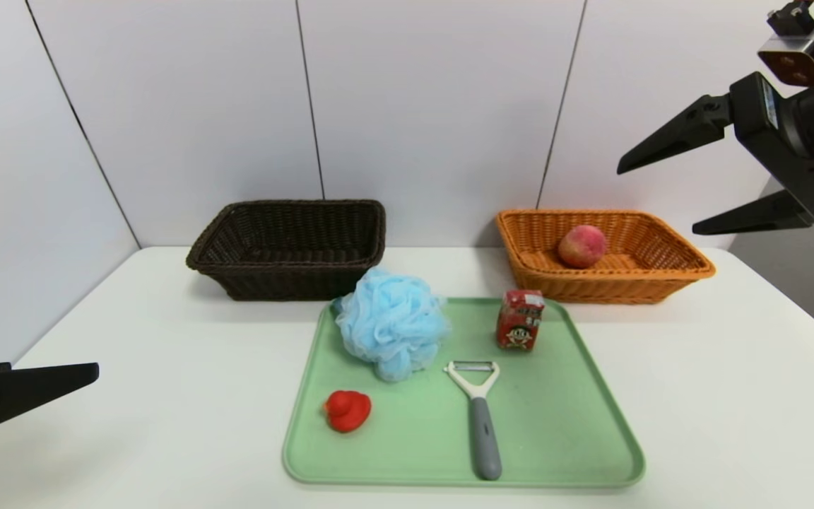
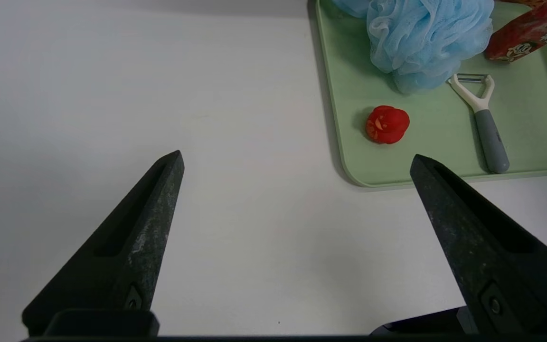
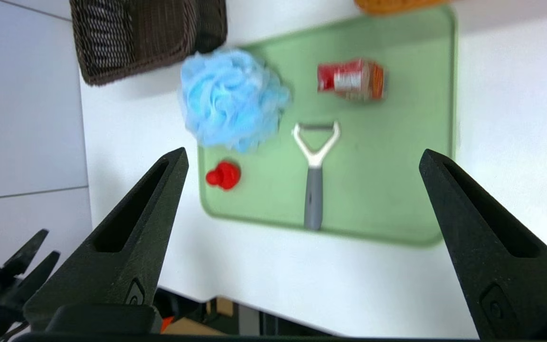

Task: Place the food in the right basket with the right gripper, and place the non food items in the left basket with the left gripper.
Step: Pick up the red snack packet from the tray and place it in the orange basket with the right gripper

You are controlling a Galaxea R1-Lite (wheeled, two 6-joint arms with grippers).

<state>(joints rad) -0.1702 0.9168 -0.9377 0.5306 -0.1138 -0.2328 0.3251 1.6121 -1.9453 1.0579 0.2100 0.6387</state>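
Orange wicker basket [image 1: 605,286], back right of table: one peach [image 1: 582,246], inside. Dark brown basket [image 1: 287,283], back left. Green tray [image 1: 555,438], in front: blue bath pouf [image 1: 393,322], red drink carton [image 1: 520,319] standing, peeler [image 1: 483,424], red rubber duck [image 1: 347,411]. Right gripper [image 1: 656,201], raised above the right side: spread wide, holding nothing. Left gripper [image 2: 297,161], over the table left of the tray: wide open, unladen.
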